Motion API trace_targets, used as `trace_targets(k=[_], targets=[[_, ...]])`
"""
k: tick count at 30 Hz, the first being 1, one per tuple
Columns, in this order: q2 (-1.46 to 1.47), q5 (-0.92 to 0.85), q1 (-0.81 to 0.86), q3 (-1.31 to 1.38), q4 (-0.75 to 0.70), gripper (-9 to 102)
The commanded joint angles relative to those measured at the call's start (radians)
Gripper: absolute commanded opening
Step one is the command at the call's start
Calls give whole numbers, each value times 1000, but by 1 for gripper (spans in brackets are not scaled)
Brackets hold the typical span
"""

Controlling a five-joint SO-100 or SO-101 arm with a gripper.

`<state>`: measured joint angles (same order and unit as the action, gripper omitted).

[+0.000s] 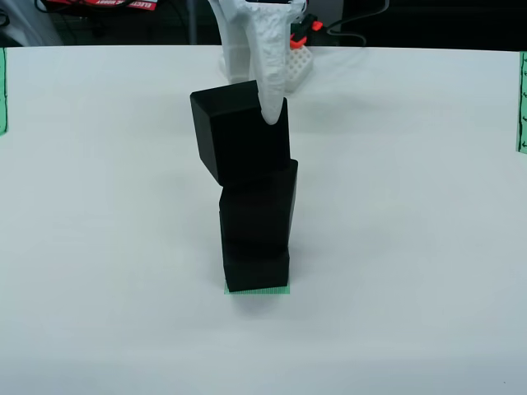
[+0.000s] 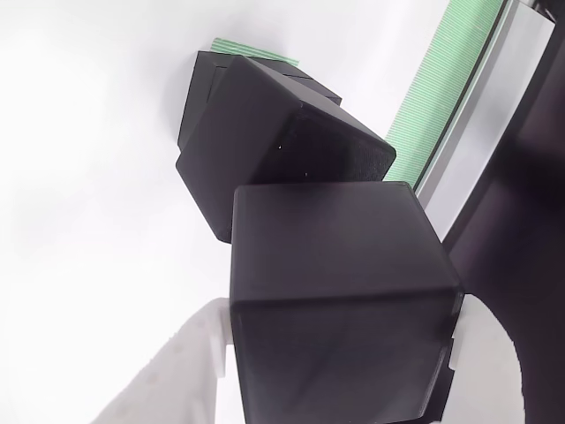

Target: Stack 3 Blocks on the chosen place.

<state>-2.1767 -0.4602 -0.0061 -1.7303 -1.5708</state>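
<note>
Two black cubes stand stacked on the green striped patch (image 1: 257, 290): the bottom block (image 1: 256, 267) and, slightly turned on it, the middle block (image 1: 258, 206). A third block (image 1: 240, 132) sits tilted above them, its lower edge meeting the middle block's top. My white gripper (image 1: 251, 115) is shut on this top block, and one finger (image 1: 270, 78) comes down onto its right upper corner. In the gripper-mounted view the held block (image 2: 340, 300) sits between the two white fingers (image 2: 190, 371), with the middle block (image 2: 282, 150) and green patch (image 2: 252, 49) beyond it.
Narrow green strips run along the table's left edge (image 1: 2, 90) and right edge (image 1: 521, 103). The white arm base (image 1: 239, 49) and a white gridded piece (image 1: 300, 66) stand at the back. A grey rail (image 2: 481, 132) borders the strip.
</note>
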Motion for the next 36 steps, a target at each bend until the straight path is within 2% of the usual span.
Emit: trace_targets(k=[1,14,36], targets=[[2,9,6,-9,21,22],[44,9,6,11,51,23],[60,9,-3,126,-2,23]])
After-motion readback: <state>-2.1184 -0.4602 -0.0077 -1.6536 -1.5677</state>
